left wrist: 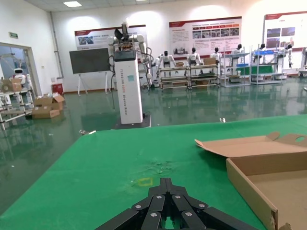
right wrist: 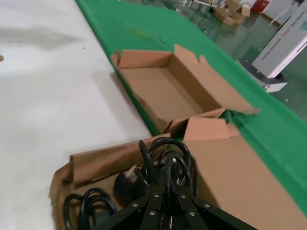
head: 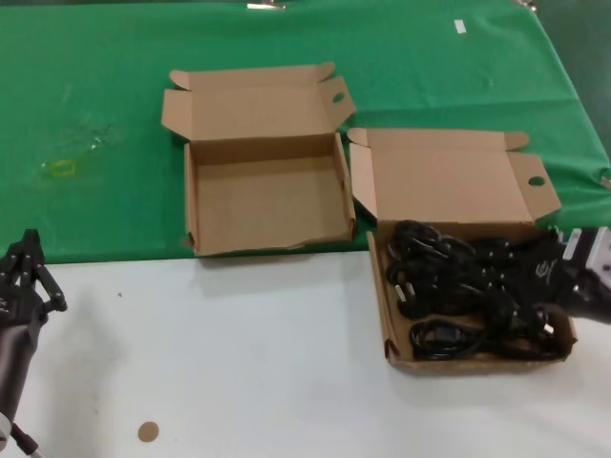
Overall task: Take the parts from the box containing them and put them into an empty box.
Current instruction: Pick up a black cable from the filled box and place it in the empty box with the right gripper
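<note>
- Full box [head: 474, 277]: sits just right of the empty box [head: 267, 196], packed with black power cords [head: 468, 291].
- Right gripper [right wrist: 165, 211]: low over the full box; fingers drawn together around a cord loop [right wrist: 165, 158].
- Left gripper [left wrist: 165, 211]: parked well left of the empty box, fingers closed on nothing.
- Risk: the cords lie tangled, so lifting one may drag neighbours out or shift the box.

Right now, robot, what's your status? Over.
Right end effector shut on black cables in full box. Left end effector parked, shut. Empty box open, nothing blocking.
</note>
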`<state>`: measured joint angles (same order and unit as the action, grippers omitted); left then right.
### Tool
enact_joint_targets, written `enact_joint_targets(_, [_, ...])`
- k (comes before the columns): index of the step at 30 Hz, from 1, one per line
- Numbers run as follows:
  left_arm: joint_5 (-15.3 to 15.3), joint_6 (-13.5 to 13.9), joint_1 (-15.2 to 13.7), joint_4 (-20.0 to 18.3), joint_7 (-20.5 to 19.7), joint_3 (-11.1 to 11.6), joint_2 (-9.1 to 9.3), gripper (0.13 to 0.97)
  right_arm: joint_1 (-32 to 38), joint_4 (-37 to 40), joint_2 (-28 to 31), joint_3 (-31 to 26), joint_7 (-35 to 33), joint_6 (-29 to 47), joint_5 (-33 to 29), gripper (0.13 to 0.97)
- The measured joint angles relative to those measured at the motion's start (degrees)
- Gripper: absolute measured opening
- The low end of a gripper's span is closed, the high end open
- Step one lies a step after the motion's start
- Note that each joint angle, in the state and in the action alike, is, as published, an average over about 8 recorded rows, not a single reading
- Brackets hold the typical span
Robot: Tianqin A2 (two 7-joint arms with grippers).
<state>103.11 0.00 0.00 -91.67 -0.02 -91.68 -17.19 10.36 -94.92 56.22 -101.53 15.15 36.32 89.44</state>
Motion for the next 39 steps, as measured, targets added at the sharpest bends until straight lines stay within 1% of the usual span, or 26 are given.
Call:
enact_joint_targets(9, [0.0,0.0,0.0,0.0,0.0,0.0,0.00,0.144,3.6,-1.2,0.0,0.3,2.1,0.6,-2.1,0.166])
enact_joint_targets(15, [0.0,0.0,0.0,0.0,0.0,0.0,0.00,0.144,9.0,-0.5,-2.8,-1.8,4.2,2.0,-6.0,0.166])
enact_joint_targets(20, [0.0,0.0,0.0,0.0,0.0,0.0,0.00,0.144,14.7,1.2,-7.4,-4.7,5.6,3.5,-10.5,0.166])
enact_joint_targets(28, [0.0,0.0,0.0,0.0,0.0,0.0,0.00,0.144,23.9,6.4,-16.8,-9.6,6.7,5.8,-17.7,0.166])
enact_joint_targets(39, [0.0,0.0,0.0,0.0,0.0,0.0,0.00,0.144,31.6,14.4,-28.3,-13.8,7.4,6.7,-25.1,0.166])
